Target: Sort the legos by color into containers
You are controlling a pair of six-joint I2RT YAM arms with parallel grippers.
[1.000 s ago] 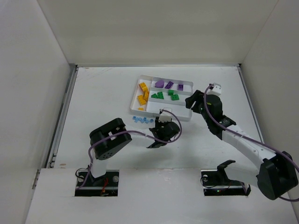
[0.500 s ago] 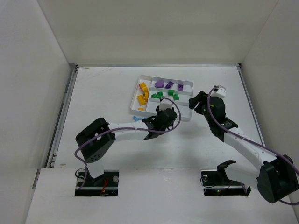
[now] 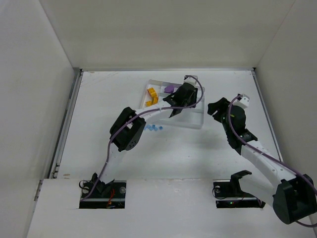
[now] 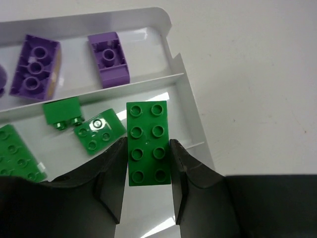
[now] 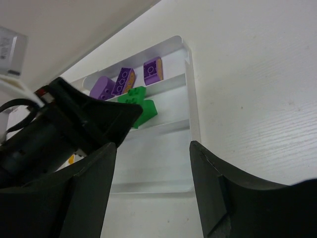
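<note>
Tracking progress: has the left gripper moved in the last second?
Yes. The left gripper, holding a green lego, moved up the top view, from short of the tray to over it.

Four green legos (image 4: 148, 144), three purple legos (image 5: 153, 71), one white tray (image 4: 189, 101)

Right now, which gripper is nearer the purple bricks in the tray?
Left. The left gripper holds a green brick over the tray, right beside the purple bricks; the right gripper sits open off the tray's right end.
</note>
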